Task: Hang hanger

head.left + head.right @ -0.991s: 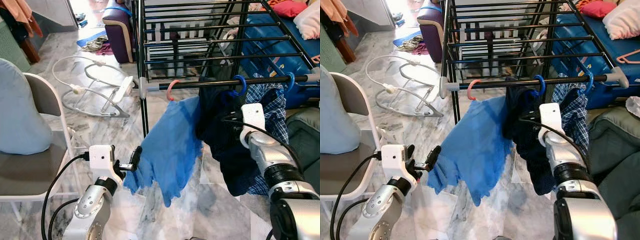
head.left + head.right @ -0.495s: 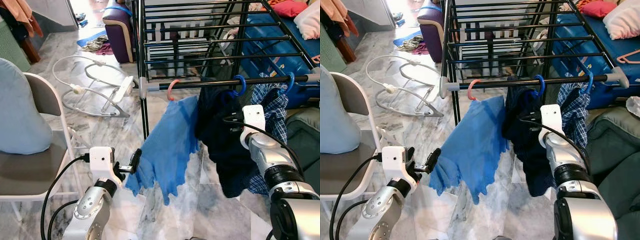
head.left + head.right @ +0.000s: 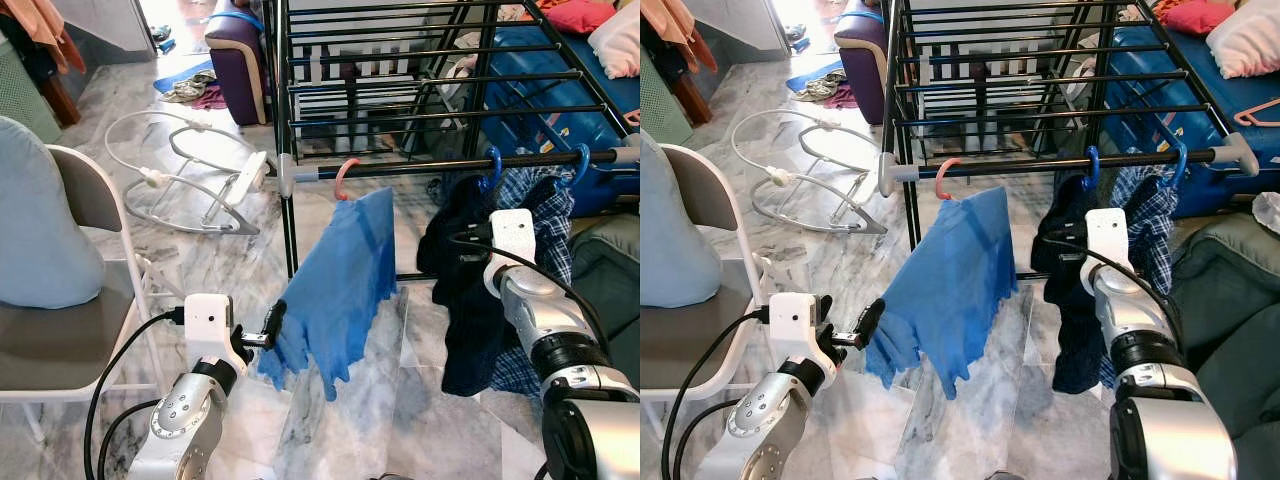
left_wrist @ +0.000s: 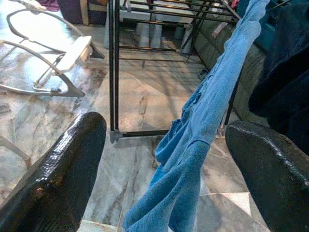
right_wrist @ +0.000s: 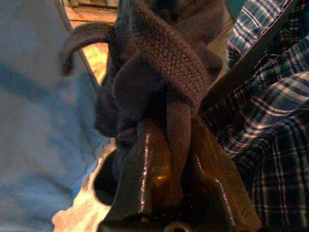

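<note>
The dark garment (image 3: 470, 290) on its blue hanger (image 3: 492, 166) is hung from the rack rail (image 3: 450, 164), clenched by the right gripper (image 5: 166, 159); the left gripper (image 4: 159, 159) is held released around the blue shirt (image 3: 335, 285).

Dark garment (image 3: 468, 290) and its blue hanger (image 3: 492, 166) slid right.

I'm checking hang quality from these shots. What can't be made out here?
- Dark garment's hanger body: covered by cloth in the eye views; the blue hook shows.
- Right gripper: wrist view has knit fabric bunched over its jaws.
- Plaid shirt's lower part: behind the right arm.
</note>
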